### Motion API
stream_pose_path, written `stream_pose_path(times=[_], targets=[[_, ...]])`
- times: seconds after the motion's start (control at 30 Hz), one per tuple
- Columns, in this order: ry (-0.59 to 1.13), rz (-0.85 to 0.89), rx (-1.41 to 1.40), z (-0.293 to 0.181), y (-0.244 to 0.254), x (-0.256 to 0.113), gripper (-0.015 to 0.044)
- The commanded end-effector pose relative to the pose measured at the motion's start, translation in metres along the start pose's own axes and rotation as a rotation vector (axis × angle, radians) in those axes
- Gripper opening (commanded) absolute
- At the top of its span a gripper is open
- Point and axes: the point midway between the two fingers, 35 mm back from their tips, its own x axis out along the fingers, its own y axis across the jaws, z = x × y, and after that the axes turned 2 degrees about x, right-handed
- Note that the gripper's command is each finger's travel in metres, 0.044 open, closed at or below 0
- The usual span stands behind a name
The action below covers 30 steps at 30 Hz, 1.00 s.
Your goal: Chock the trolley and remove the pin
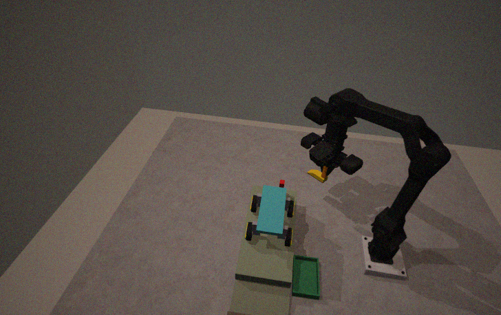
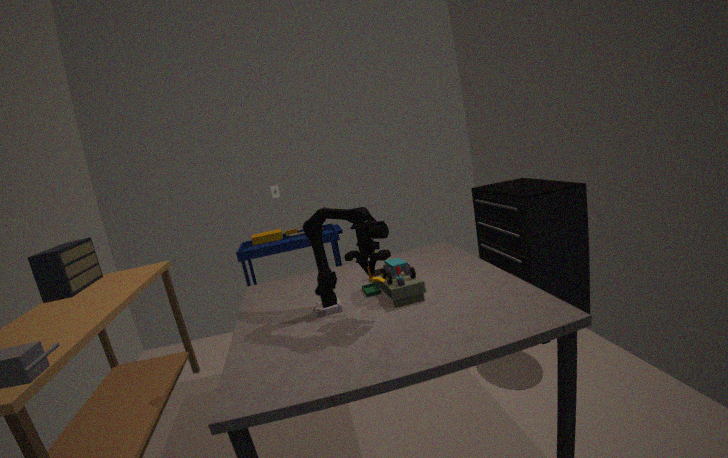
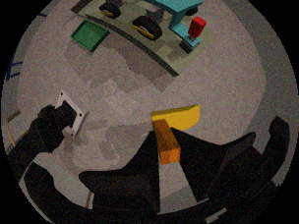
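My gripper (image 1: 324, 172) (image 3: 161, 133) is shut on the chock's orange handle and holds it in the air, beside the ramp's uphill end. The yellow chock (image 1: 316, 175) (image 3: 179, 118) (image 2: 378, 279) hangs below the fingers; its black base is hard to see. The trolley (image 1: 272, 209) (image 2: 397, 263) with a teal top stands on the ramp (image 1: 263, 262) (image 2: 409, 292). The red-headed stop pin (image 1: 281, 183) (image 3: 197, 27) stands upright at the trolley's uphill end. The green tray (image 1: 305, 294) (image 3: 89, 35) shows no pin in it.
The tray lies against the ramp's side, between the ramp and the arm's white base plate (image 1: 385, 270) (image 3: 74, 110). In the exterior view, a wooden bench (image 2: 65, 301), a blue table (image 2: 292, 243) and a black cabinet (image 2: 554, 239) stand away from the work table.
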Motion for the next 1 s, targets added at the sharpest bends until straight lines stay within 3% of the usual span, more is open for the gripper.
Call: stream_pose_path(times=[0.0, 0.7, 0.97], targets=[[0.001, 0.002, 0.159, -0.0001, 0.0000, -0.0001, 0.0000], [0.001, 0.005, 0.866, -0.0002, -0.0001, -0.0001, 0.0000], [0.001, 0.005, 0.888, -0.0002, -0.0001, -0.0001, 0.0000]])
